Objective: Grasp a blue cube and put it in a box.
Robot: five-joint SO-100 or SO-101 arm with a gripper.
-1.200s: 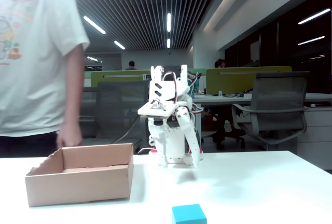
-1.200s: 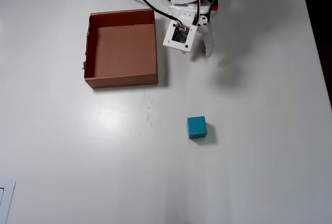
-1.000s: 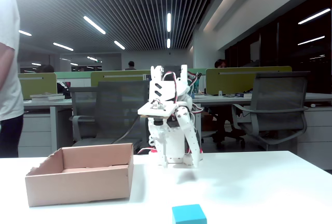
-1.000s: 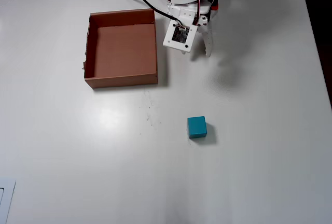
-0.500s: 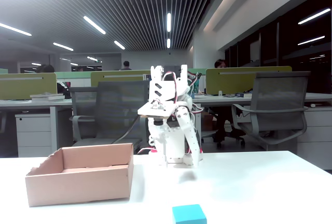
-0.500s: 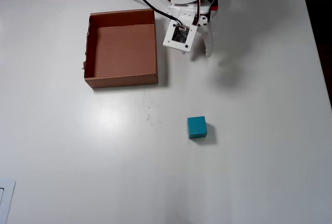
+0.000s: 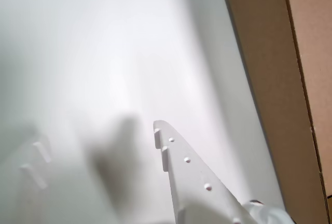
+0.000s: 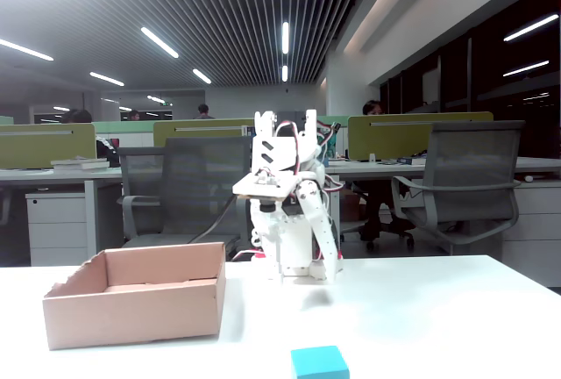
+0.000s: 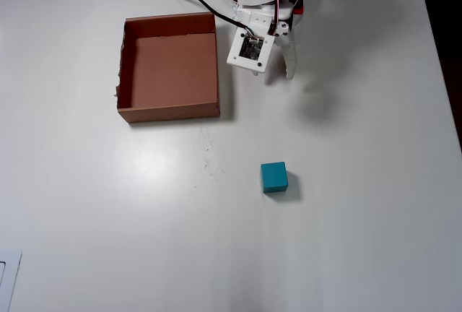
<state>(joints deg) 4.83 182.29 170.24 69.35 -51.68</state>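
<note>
A white robot arm is sitting folded at the far edge of a white desk [image 9: 86,211]. Its tool [image 9: 281,74] is hanging empty just right of the box [image 9: 170,66], fingers apart by a moderate gap in the wrist view. The blue cube [image 9: 273,177] is lying alone on open desk, well nearer than the arm and slightly right of the box. To grasp well, the tool likely needs to be reaching toward the near side, opening wider than the cube, squaring with its flat faces, then descending straight.
</note>
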